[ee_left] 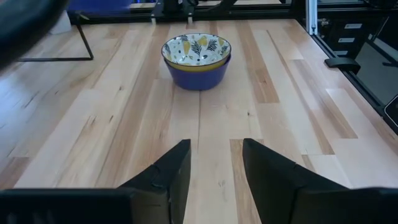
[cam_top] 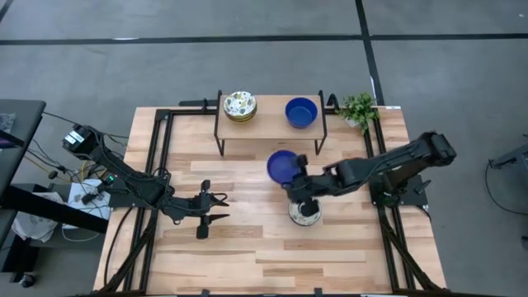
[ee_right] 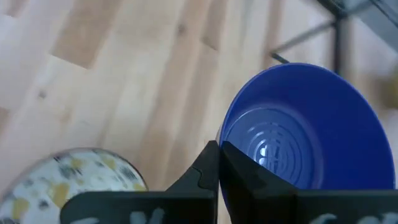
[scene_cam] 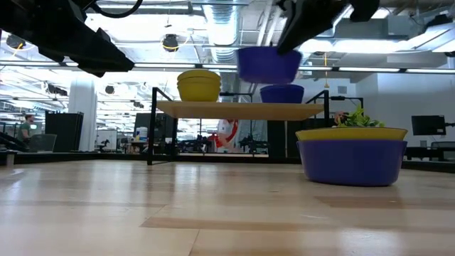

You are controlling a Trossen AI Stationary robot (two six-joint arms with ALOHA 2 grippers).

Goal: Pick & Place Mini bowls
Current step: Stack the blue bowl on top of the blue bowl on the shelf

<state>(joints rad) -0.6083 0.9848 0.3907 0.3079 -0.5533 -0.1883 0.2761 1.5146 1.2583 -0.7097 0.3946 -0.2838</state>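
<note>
My right gripper [cam_top: 299, 176] is shut on a solid blue mini bowl [cam_top: 282, 166], which hangs in the air in front of a low wooden stand [cam_top: 271, 122]. On the stand sit a stack of patterned mini bowls [cam_top: 240, 106] and another blue bowl [cam_top: 301, 112]. Under my right arm, a patterned bowl nested in a blue one [ee_left: 196, 59] rests on the table by its base. My left gripper [cam_top: 216, 209] hovers open over the table's left half, fingers pointing at that nested pair and well short of it. My right gripper holds the blue bowl by its rim [ee_right: 229, 127] on the side nearest the arm, one finger inside the wall and one outside. The fingers slant down from the table's right. The bowl is lifted clear of the table [scene_cam: 268, 64], mouth up.
A small green potted plant [cam_top: 358, 108] stands at the far right corner beside the stand. Black frame rails [cam_top: 157, 165] run along the table's left and right sides. Bare wood lies across the near half of the table [cam_top: 272, 256].
</note>
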